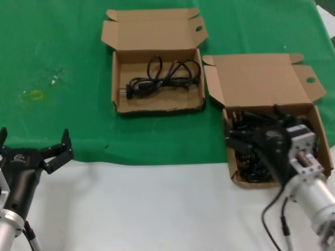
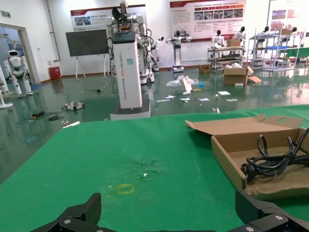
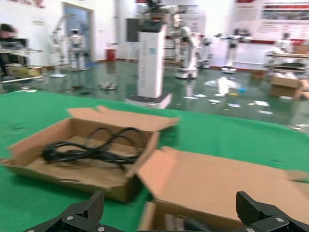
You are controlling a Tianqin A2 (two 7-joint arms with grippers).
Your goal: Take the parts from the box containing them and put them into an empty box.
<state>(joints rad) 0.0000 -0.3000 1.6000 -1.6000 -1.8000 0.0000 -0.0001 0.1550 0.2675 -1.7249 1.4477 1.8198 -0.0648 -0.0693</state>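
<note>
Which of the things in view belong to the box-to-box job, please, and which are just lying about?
Job:
- black coiled power cables
- larger brown cardboard box holding them
- smaller brown cardboard box, one black cable inside
- right gripper, open
- left gripper, open, idle

Lying about:
- green cloth
- yellow mark

The left claw (image 1: 35,146) hovers low at the near left, its fingers (image 1: 63,149) spread wide, the arm angling in from the bottom corner. The right claw (image 1: 246,144) reaches forward and down at the near right, fingers (image 3: 77,215) spread apart.
</note>
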